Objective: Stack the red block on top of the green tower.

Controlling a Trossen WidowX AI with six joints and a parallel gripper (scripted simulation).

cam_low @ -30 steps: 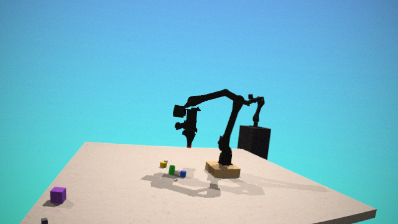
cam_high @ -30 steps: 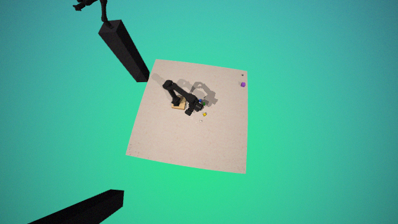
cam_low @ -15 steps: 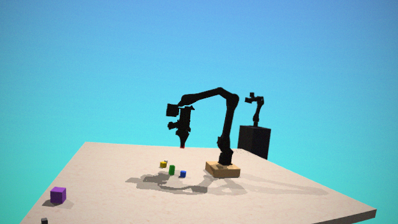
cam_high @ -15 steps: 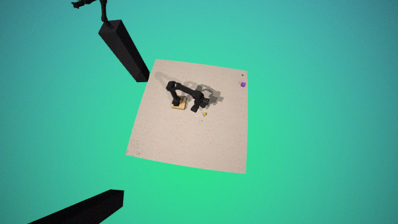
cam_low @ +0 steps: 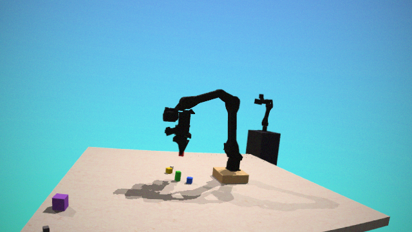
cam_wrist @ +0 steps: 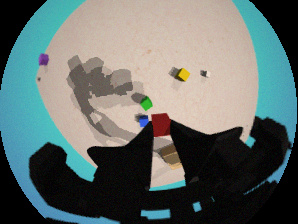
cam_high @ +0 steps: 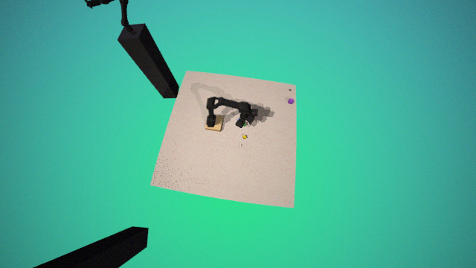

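Red block (cam_low: 181, 154) (cam_wrist: 161, 125): clamped in the closed-down gripper (cam_low: 181, 153) (cam_wrist: 160, 123), raised above the table (cam_high: 223, 167) (cam_low: 106, 167) (cam_wrist: 150, 30) and apart from the green tower (cam_high: 245, 124) (cam_low: 177, 176) (cam_wrist: 146, 103). Upright there, with a blue block (cam_low: 189, 180) (cam_wrist: 144, 121) near on the base side, lower than the tower top. Near the other way, yellow (cam_high: 245, 137) (cam_low: 168, 170) (cam_wrist: 184, 75) and small white (cam_high: 240, 145) (cam_low: 171, 167) (cam_wrist: 206, 74) blocks; well apart, by the edge, purple (cam_high: 291, 101) (cam_low: 60, 202) (cam_wrist: 44, 59) and dark (cam_high: 290, 89) (cam_low: 46, 229) (cam_wrist: 39, 79) ones.
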